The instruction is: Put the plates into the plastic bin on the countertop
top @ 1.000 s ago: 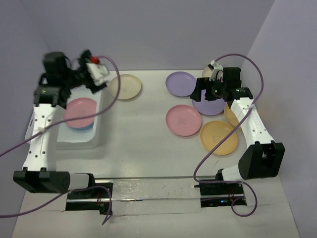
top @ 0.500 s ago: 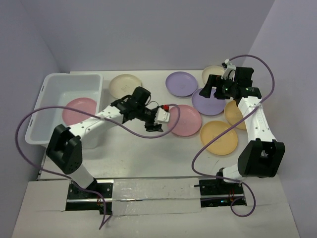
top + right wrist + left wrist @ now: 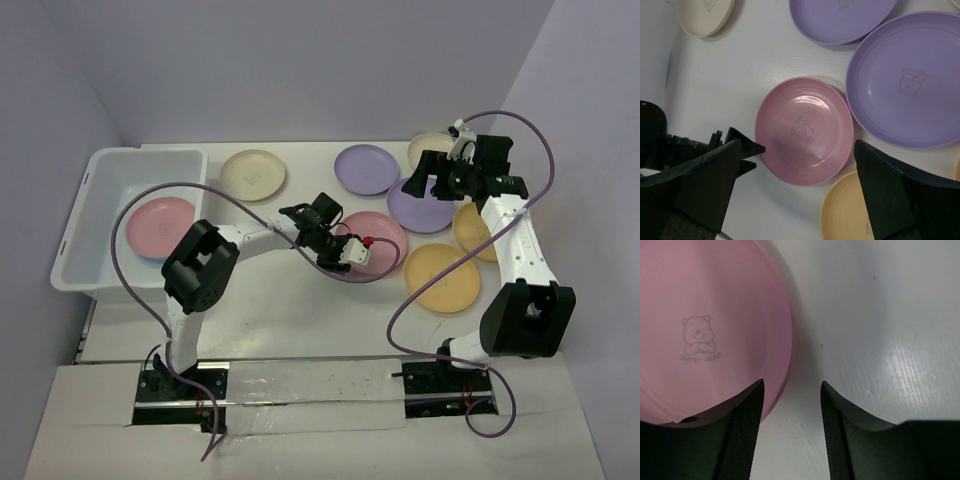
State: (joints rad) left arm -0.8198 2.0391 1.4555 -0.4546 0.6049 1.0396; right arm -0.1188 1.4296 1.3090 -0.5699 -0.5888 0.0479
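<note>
The plastic bin (image 3: 100, 170) stands at the far left of the countertop with a pink plate (image 3: 160, 225) lying in it. A second pink plate (image 3: 380, 232) lies mid-table; it also shows in the left wrist view (image 3: 705, 330) and the right wrist view (image 3: 805, 131). My left gripper (image 3: 352, 252) is open and empty, low at this plate's left rim (image 3: 791, 390); one finger overlaps the rim and the gap is over both the rim and bare table. My right gripper (image 3: 425, 180) is open and empty, held high above the plates (image 3: 798, 145).
Loose plates on the table: cream (image 3: 252, 174), purple (image 3: 365, 168), a larger purple one (image 3: 420, 205), orange-yellow (image 3: 442, 277), another orange-yellow one (image 3: 468, 228) partly under the right arm, and cream (image 3: 428, 150) at the back right. The left arm's cable (image 3: 200, 190) loops over the bin.
My left arm has swung from over the bin across the table to the pink plate's left rim. My right gripper shifted slightly right a second ago, then stayed still.
</note>
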